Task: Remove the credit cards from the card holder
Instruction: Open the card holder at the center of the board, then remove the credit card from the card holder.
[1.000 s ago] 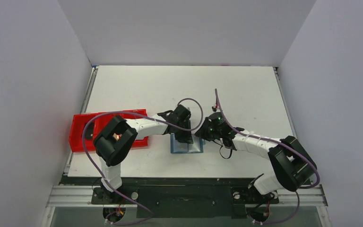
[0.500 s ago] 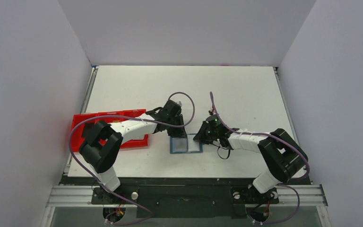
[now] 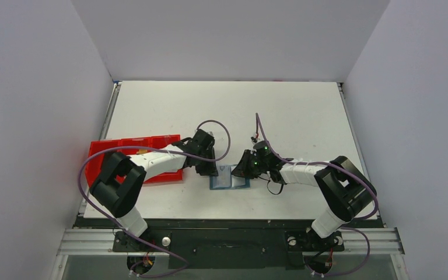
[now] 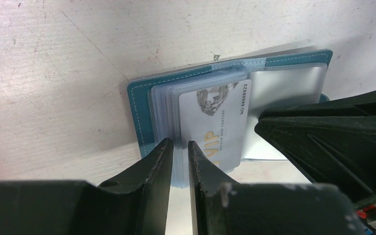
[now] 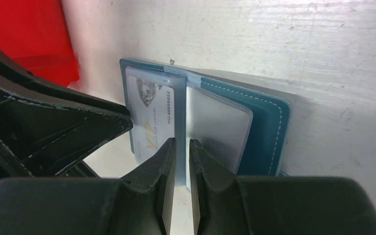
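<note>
The blue card holder (image 3: 237,182) lies open on the table between my two grippers. Its clear sleeves are fanned out, and one credit card (image 4: 215,127), pale with gold "VIP" lettering, sits inside a sleeve (image 5: 154,117). My left gripper (image 4: 177,147) is at the holder's left side (image 3: 209,170), shut on the edge of the sleeve stack. My right gripper (image 5: 181,147) reaches in from the right (image 3: 239,172). Its jaws are a narrow slit apart, with a sleeve's edge in the gap. Whether they pinch it does not show. No other card shows.
A red compartment tray (image 3: 102,157) lies left of the holder, under the left arm; its corner shows in the right wrist view (image 5: 29,39). Each gripper's black body fills one side of the other's wrist view. Purple cables loop above both wrists.
Both grippers have shifted left at the holder, the left from above it to its left side, the right also coming down a little. The left elbow has swung left.
</note>
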### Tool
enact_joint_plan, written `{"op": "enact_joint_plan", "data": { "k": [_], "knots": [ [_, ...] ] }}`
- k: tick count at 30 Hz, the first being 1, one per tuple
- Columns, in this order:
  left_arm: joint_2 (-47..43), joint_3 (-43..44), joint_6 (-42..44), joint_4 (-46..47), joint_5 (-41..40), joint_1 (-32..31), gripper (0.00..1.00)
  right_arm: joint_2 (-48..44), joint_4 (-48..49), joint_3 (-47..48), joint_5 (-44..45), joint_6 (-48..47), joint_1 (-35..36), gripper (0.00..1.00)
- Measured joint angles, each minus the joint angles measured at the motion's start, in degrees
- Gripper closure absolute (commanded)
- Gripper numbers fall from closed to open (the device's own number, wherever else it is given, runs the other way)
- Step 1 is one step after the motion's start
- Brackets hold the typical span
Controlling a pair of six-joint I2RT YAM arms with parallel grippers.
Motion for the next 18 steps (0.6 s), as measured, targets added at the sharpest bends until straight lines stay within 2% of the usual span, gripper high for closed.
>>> {"op": "enact_joint_plan", "data": {
  "k": [18],
  "knots": [
    [0.94,-0.2,0.0,0.37,-0.81,-0.31,0.87,5.16,6.78,0.0,-5.25,1.16,0.48,0.86]
  ]
}}
